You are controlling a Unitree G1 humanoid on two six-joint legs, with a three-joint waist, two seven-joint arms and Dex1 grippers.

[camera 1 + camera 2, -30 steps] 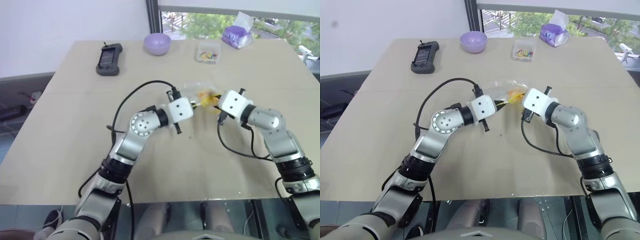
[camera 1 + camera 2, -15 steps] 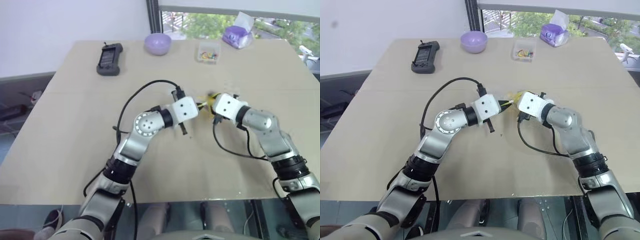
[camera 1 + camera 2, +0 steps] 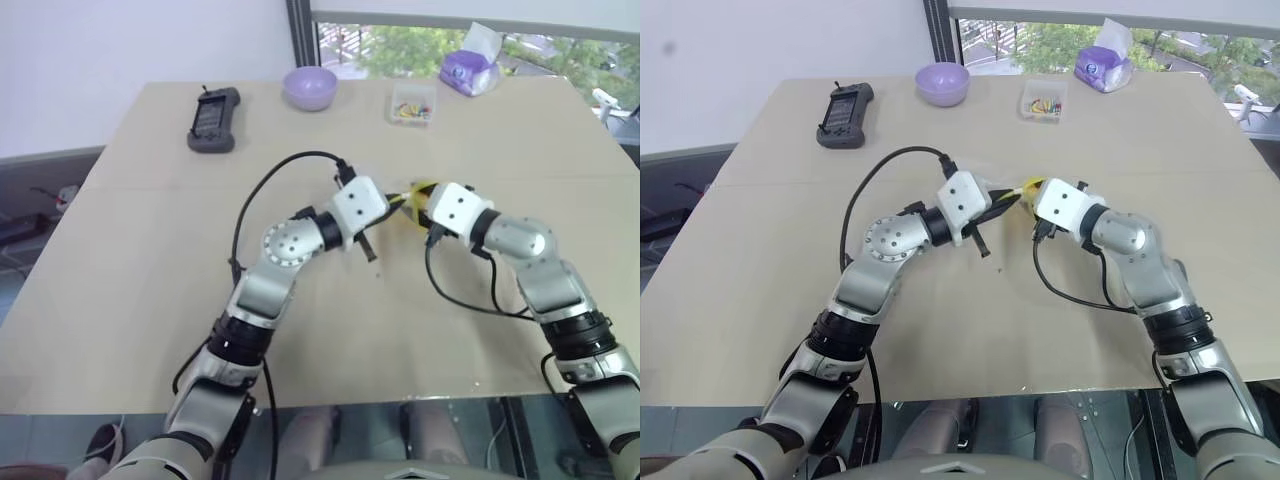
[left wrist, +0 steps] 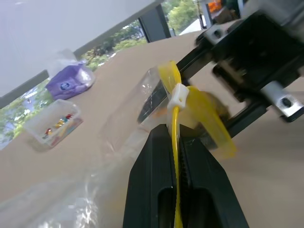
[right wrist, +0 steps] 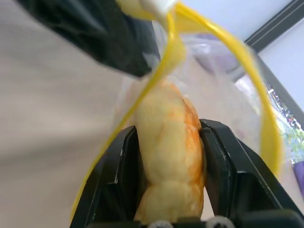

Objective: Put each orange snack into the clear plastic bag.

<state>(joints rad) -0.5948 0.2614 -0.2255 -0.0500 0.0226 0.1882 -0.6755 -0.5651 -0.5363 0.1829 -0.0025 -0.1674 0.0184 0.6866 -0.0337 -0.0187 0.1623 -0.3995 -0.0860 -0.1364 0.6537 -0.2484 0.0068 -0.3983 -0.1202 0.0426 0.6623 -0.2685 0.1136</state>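
Bright, even daylight from the window [image 3: 470, 40] ahead of my claws. Soft shadows under my arms. Near my right claw [image 5: 168, 137], close-range blur; background washed out.

Head pair looks forward and down over the table [image 3: 120, 250], both sharing the whole tabletop. Wrist cameras sit close, facing each other across the bag [image 4: 142, 109].

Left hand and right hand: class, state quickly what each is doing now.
Left hand: shut on the clear plastic bag, pinching its yellow zip strip.
Right hand: part open around the orange snack, at the bag's mouth.
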